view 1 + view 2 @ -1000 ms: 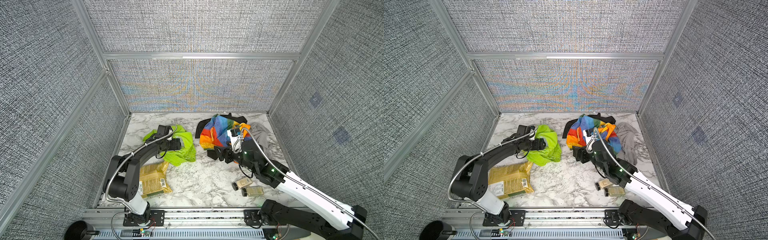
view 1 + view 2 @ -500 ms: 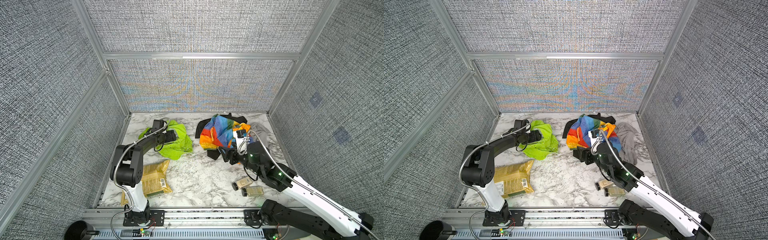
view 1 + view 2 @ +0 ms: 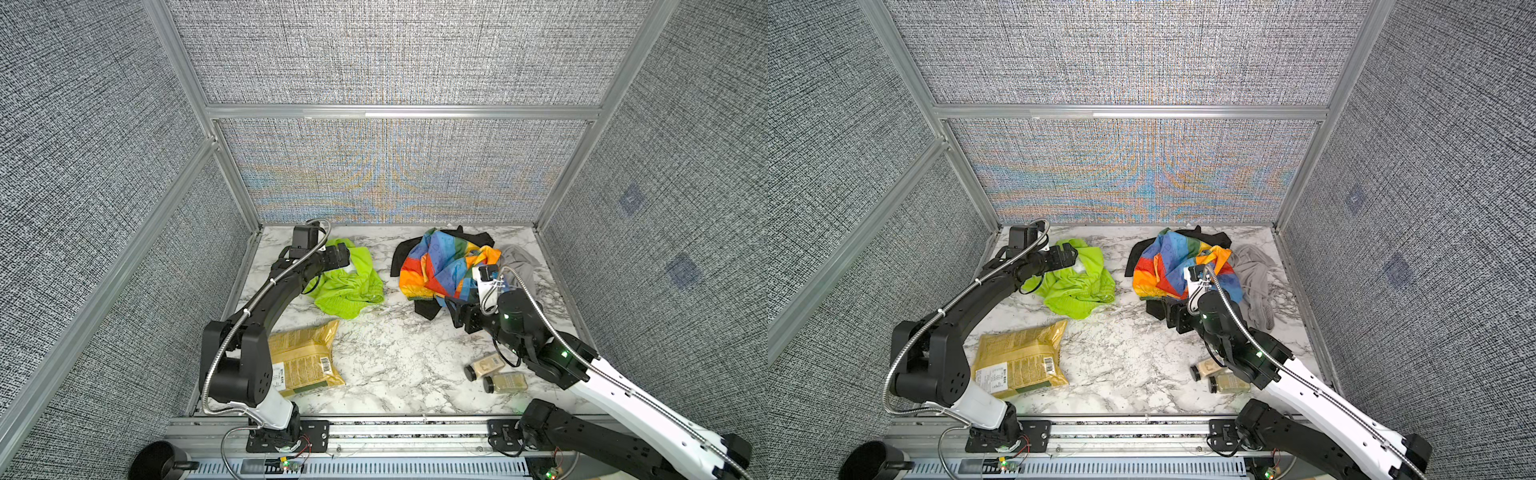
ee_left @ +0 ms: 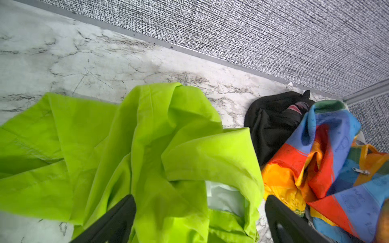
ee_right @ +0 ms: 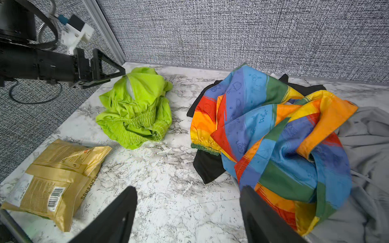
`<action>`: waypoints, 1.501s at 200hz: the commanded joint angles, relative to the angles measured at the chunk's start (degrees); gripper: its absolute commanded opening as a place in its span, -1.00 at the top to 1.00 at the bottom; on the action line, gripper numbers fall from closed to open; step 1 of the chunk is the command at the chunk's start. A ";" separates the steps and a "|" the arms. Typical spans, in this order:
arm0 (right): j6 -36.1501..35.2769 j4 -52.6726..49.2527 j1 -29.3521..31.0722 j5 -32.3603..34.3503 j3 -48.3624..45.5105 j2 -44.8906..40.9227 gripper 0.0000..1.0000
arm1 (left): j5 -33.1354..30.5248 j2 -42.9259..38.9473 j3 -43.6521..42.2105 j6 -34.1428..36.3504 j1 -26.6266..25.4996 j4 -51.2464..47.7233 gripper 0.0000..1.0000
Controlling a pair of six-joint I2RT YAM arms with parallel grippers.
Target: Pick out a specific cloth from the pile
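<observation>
The lime-green cloth (image 3: 351, 286) (image 3: 1079, 286) lies crumpled on the marble at the back left, apart from the pile. Its ribbed waistband (image 5: 143, 120) and pale lining (image 4: 223, 195) show. My left gripper (image 3: 345, 254) (image 3: 1070, 254) (image 4: 201, 198) hovers over the cloth's far end, open, its fingers wide apart with green folds lying between them. The pile (image 3: 440, 266) (image 3: 1177, 266) (image 5: 273, 130) at the back right has a rainbow-blocked garment on top, a black one under it and a grey one (image 3: 519, 262) beside it. My right gripper (image 3: 455, 309) (image 5: 189, 190) stands open over bare marble at the pile's near edge.
A yellow-brown snack bag (image 3: 303, 357) (image 5: 59, 172) lies at the front left by the left arm's base. Two small bottles (image 3: 484, 365) (image 3: 505, 382) lie at the front right under the right arm. Grey fabric walls close in the back and both sides.
My left gripper has moved toward the back wall along the green cloth, and the cloth has shifted back with it. My right gripper has drawn slightly back from the pile.
</observation>
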 commanded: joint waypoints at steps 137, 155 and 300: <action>0.97 -0.21 -0.49 1.09 -1.36 -1.74 -0.62 | -7.38 17.27 -1.18 1.21 -6.49 1.12 -0.83; 0.97 -0.51 -0.49 1.06 -1.34 -1.71 -0.62 | -6.59 19.68 1.25 0.70 -5.87 1.53 -0.82; -0.39 0.06 -0.58 -0.29 -2.33 -1.56 -0.62 | -7.60 10.97 4.91 3.60 -3.16 -4.27 -0.97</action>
